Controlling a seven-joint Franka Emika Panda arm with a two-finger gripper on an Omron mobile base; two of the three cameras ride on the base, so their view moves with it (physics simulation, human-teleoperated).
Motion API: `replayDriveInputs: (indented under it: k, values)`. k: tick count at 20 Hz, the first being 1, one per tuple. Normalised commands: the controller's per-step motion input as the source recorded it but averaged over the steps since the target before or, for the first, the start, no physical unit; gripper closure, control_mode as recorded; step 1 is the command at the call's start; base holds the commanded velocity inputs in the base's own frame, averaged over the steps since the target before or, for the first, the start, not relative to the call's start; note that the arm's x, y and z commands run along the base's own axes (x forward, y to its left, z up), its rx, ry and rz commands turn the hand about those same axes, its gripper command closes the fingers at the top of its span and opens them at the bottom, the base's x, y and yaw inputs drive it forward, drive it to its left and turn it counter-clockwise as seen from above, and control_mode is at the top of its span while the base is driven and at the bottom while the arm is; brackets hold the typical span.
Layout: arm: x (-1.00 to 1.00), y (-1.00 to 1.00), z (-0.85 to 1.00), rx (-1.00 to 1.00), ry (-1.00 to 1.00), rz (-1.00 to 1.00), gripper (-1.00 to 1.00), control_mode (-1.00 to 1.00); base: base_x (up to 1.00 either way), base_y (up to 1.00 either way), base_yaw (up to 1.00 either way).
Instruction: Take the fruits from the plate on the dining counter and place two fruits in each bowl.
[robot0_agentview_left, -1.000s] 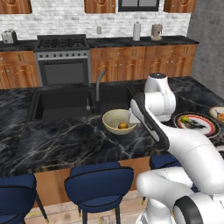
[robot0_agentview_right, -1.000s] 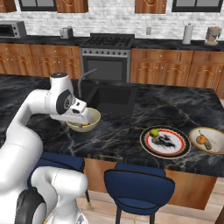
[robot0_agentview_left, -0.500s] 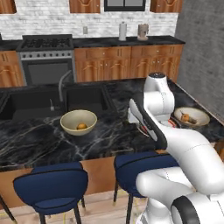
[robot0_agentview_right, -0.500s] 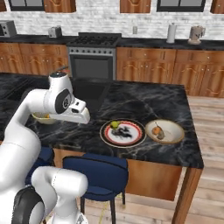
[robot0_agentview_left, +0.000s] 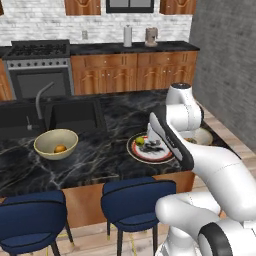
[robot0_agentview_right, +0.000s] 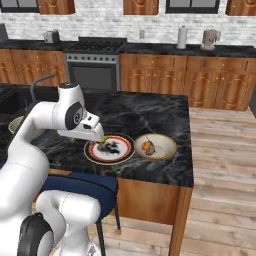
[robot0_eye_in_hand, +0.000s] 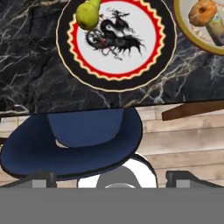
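One fruit left on the plate (robot0_eye_in_hand: 114, 41), a yellow-green pear (robot0_eye_in_hand: 88, 14) at its rim; base has rolled right since a sec ago, so plate's now under my claw (robot0_eye_in_hand: 107, 177), wide open, empty. Cream bowl (robot0_agentview_left: 55, 143) has 1 orange, shallow bowl (robot0_agentview_right: 156, 146) has 2, so pear goes to the cream one

Three cameras on one dining counter: two from the base, one from the hand.

The left base view looks forward and down from behind the arm, which fills its 4 to 5 o'clock corner, with the dining counter (robot0_agentview_left: 100, 155) across the middle and the stove wall at 12 o'clock. The right base view faces the same way from the other side, arm at 8 o'clock, wooden floor at 3 o'clock. Both share the plate (robot0_agentview_left: 142, 152) (robot0_agentview_right: 95, 152) and the back cabinets. The hand view looks steeply down from close by: plate (robot0_eye_in_hand: 65, 52) at 12 o'clock, a blue stool (robot0_eye_in_hand: 74, 144) below centre, counter edge between.
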Motion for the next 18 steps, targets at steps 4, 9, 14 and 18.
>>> replayDriveInputs:
  k: [4,9,14,18]
  values:
    - [0.0,0.0,0.0,0.0,0.0,0.0,-1.0,1.0,0.24,-0.18,-0.09]
    - [0.0,0.0,0.0,0.0,0.0,0.0,-1.0,1.0,0.45,-0.18,-0.03]
    - [0.0,0.0,0.0,0.0,0.0,0.0,-1.0,1.0,0.44,-0.31,0.04]
    - [0.0,0.0,0.0,0.0,0.0,0.0,-1.0,1.0,0.51,-0.06,0.0]
